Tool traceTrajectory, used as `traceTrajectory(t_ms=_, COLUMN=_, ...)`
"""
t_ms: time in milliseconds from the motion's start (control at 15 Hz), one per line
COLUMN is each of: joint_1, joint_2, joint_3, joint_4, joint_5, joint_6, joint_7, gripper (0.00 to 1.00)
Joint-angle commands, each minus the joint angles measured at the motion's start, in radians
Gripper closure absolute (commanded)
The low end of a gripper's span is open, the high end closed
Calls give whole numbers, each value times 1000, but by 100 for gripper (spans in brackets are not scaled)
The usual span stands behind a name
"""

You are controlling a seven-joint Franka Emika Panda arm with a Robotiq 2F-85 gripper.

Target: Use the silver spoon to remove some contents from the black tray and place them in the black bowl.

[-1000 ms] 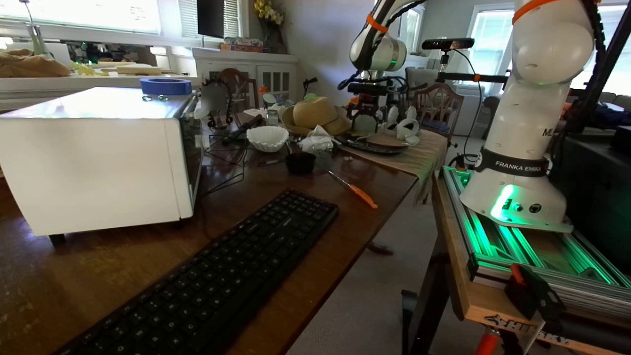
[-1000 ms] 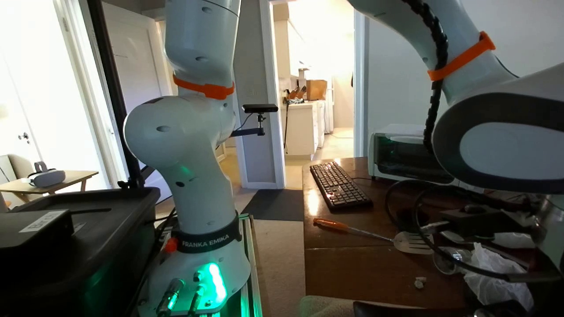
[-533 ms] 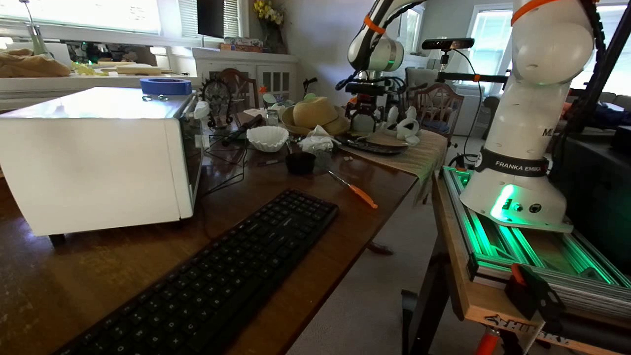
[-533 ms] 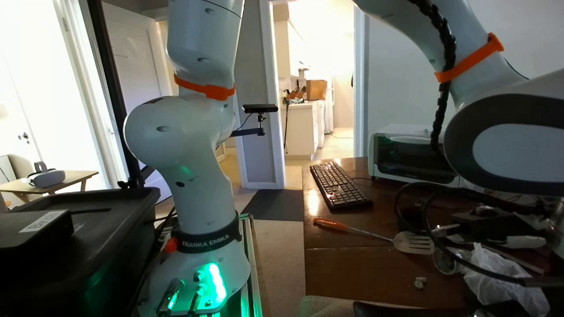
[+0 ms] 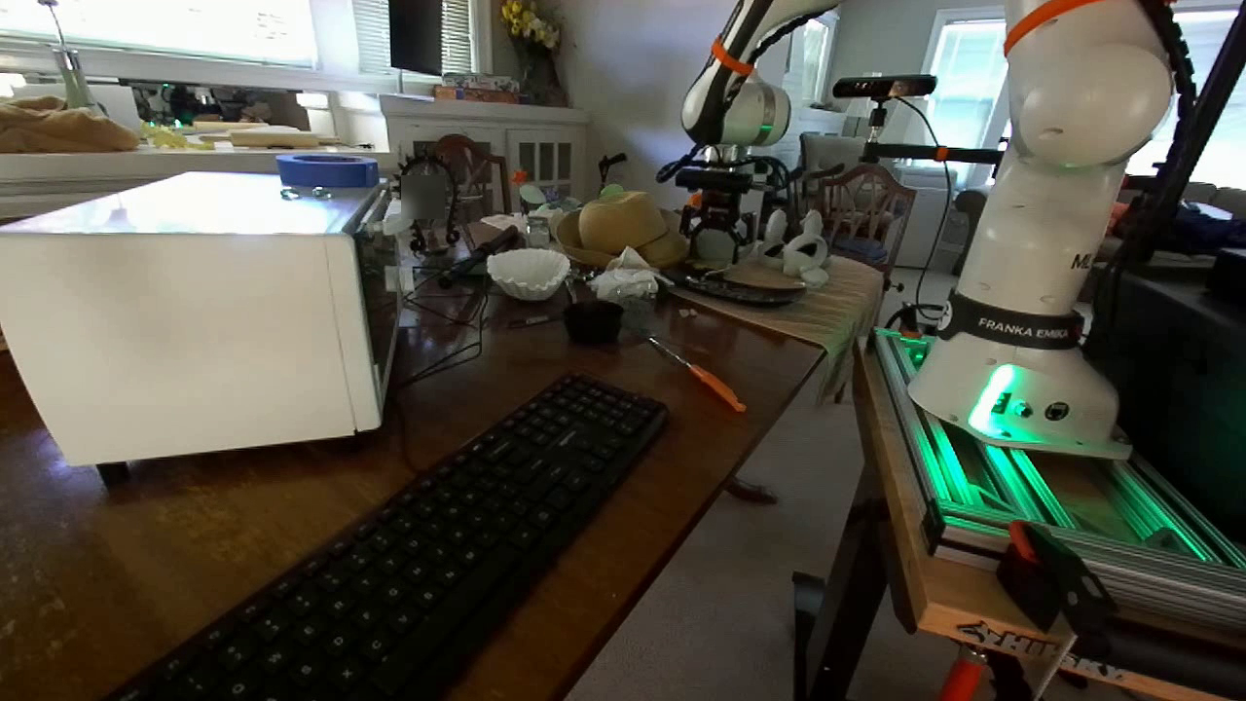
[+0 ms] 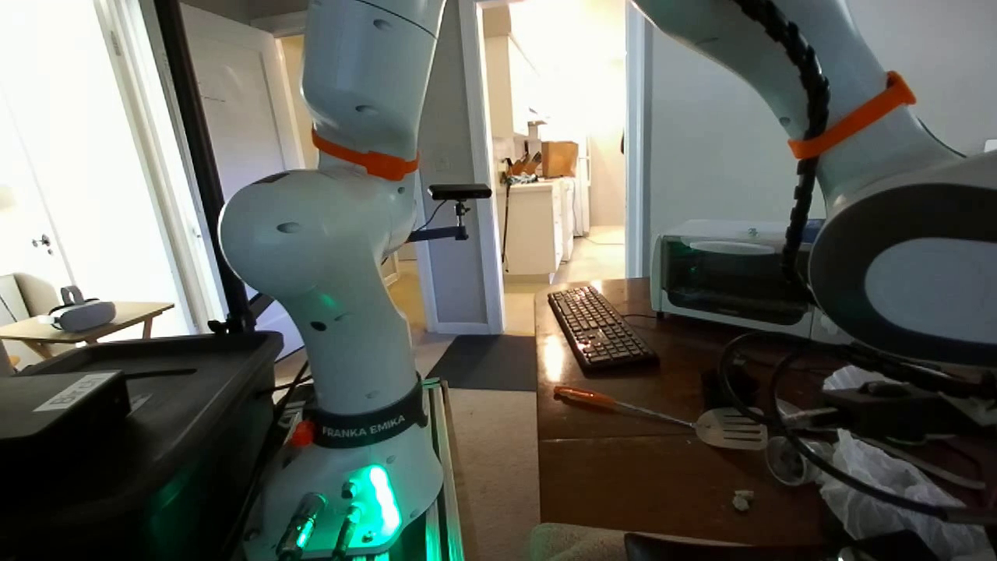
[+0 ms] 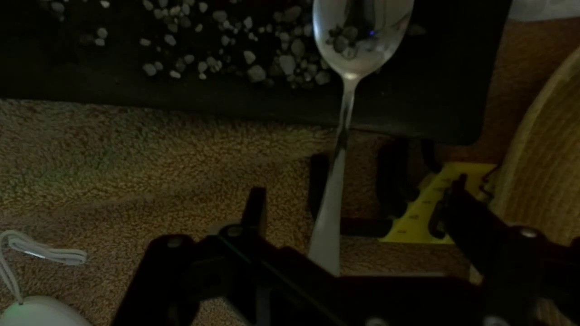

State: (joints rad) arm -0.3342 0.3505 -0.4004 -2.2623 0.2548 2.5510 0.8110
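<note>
Your silver spoon (image 7: 333, 199) has its bowl end over the black tray (image 7: 435, 95), and its handle crosses the tray's rim toward the bottom of the wrist view. Pale pebbles (image 7: 287, 64) are scattered over the tray, some just beside the spoon. A few show in the spoon's hollow too; you can't tell whether they lie there or are mirrored. Your gripper (image 7: 358, 190) has its jaws spread wide, the handle between them and apart from both; the gripper's dark body hides the handle's end. Beneath the handle you see some black parts (image 7: 392, 181), with a yellow marked piece (image 7: 419, 210) just beside them. Around these are a brown towel (image 7: 136, 172), a straw hat (image 7: 539, 158) at the right and a white object (image 7: 43, 312) with a looped strap at lower left.

In an exterior view, your black bowl (image 5: 593, 323) stands on the table (image 5: 243, 516), near a white fluted bowl (image 5: 529, 275). An orange-handled spatula (image 5: 715, 387) lies near it, then a keyboard (image 5: 467, 526) and a white toaster oven (image 5: 195, 331) with blue tape (image 5: 327, 171) on top.
</note>
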Motion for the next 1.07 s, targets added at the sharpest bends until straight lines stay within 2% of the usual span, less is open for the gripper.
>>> traceTrajectory(t_ms=0, joint_1=10, joint_2=23, joint_3=-2, joint_4=15, joint_5=20, joint_6=-6, joint_7=46, gripper=0)
traceTrajectory(t_ms=400, joint_1=9, joint_2=31, joint_3=15, joint_4=17, joint_5=39, joint_6=-11, joint_7=65, gripper=0)
traceTrajectory(t_ms=467, joint_1=9, joint_2=34, joint_3=18, joint_4=17, joint_5=41, joint_6=-8, joint_7=67, gripper=12)
traceTrajectory(t_ms=533, joint_1=8, joint_2=37, joint_3=22, joint_4=18, joint_5=46, joint_6=-3, joint_7=66, gripper=8)
traceTrajectory(t_ms=600, joint_1=6, joint_2=41, joint_3=26, joint_4=19, joint_5=53, joint_6=0, joint_7=62, gripper=32)
traceTrajectory(t_ms=733, joint_1=3, joint_2=49, joint_3=32, joint_4=25, joint_5=65, joint_6=0, joint_7=57, gripper=35)
traceTrajectory(t_ms=867, joint_1=3, joint_2=57, joint_3=36, joint_4=28, joint_5=73, joint_6=5, joint_7=55, gripper=50)
traceTrajectory(t_ms=933, joint_1=0, joint_2=61, joint_3=39, joint_4=30, joint_5=78, joint_6=9, joint_7=50, gripper=53)
traceTrajectory(t_ms=1000, joint_1=-1, joint_2=66, joint_3=41, joint_4=32, joint_5=82, joint_6=14, joint_7=47, gripper=62)
